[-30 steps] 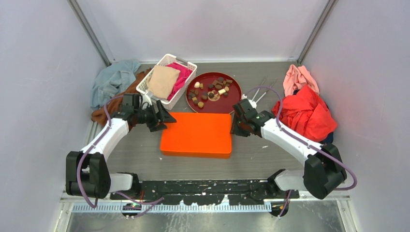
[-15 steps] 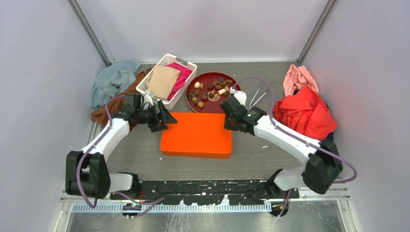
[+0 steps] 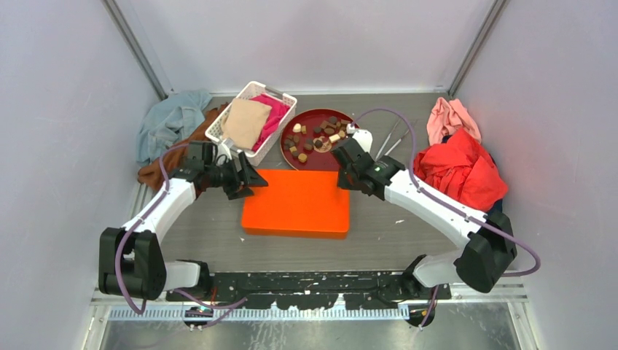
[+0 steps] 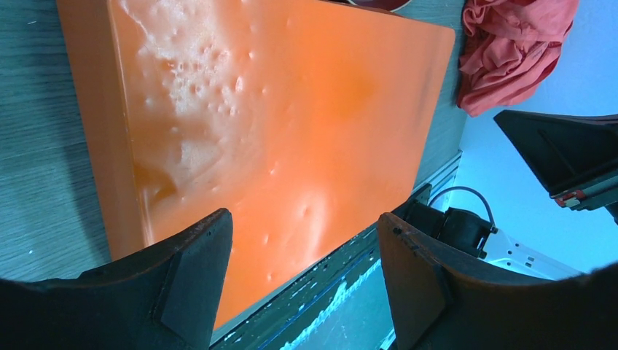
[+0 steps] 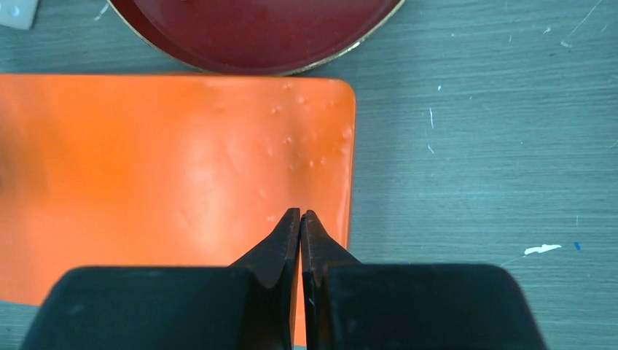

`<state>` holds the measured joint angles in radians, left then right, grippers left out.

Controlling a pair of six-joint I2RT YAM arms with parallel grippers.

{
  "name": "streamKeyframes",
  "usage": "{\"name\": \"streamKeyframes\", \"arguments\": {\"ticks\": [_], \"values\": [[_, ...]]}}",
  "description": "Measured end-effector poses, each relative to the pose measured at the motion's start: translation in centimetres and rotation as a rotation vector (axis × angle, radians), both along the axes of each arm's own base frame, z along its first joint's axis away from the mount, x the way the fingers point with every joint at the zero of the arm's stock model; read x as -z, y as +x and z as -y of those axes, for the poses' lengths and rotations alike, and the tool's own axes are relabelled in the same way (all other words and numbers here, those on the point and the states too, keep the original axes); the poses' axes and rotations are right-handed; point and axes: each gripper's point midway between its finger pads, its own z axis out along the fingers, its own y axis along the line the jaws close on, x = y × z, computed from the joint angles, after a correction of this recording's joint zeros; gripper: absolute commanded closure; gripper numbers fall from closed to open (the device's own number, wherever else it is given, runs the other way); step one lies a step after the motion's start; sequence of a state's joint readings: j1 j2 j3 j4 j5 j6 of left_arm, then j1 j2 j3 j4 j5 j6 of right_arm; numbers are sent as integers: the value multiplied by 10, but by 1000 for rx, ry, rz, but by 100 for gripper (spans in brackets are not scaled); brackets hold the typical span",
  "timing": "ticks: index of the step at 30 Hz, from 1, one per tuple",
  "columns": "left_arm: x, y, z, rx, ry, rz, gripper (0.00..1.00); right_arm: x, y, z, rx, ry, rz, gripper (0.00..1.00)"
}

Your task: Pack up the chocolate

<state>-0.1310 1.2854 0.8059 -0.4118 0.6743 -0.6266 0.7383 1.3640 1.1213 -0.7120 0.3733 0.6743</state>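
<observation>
**Both arms at the closed orange box – chocolate waiting on the tray**

Top view: the chocolate (image 3: 318, 135) lay loose on a round dark-red tray (image 3: 344, 156) at the far side of the surface (image 3: 408, 233), none of it packed. Just in front of the tray sat an orange box (image 3: 295, 204) with its lid on. The left arm (image 3: 169, 203) reached to the box's far left corner and the right arm (image 3: 430, 208) to its far right corner, close to the tray.

Left wrist view: the left jaws stood wide apart and held nothing, with the orange box (image 4: 277, 146) showing between them.

Right wrist view: the right jaws were pressed together and empty, their tips over the lid near its right corner; the tray's rim (image 5: 255, 36) was just beyond.

The step in hand looked like opening the box. To do it well, the right jaws would need to part and take the lid's edge – or wedge under its lip – while the left ones closed on the opposite edge. Lifting evenly and away from the tray should avoid scattering the pieces.
</observation>
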Motion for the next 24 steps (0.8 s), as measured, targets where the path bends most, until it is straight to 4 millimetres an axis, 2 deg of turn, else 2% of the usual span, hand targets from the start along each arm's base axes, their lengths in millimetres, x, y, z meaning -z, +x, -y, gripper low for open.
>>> {"name": "streamKeyframes", "arguments": {"ticks": [2,7,16,18,20,21,24], "values": [[0,0,0,0,0,0,27,-7,4,0,1,7,25,91],[-2,1,0,-1,3,1,27,13,15,3,10,-42,-13,91],[-26,18,1,-3,9,72,27,14,49,7,56,-23,11,93],[-24,18,1,-3,10,65,27,31,56,9,69,-18,-7,96],[-21,18,1,-3,11,55,27,61,56,13,79,-40,-69,96],[-20,18,1,-3,12,50,27,68,57,13,80,-41,-85,96],[-17,19,1,-3,14,41,27,64,61,8,71,-10,-80,94]]}}
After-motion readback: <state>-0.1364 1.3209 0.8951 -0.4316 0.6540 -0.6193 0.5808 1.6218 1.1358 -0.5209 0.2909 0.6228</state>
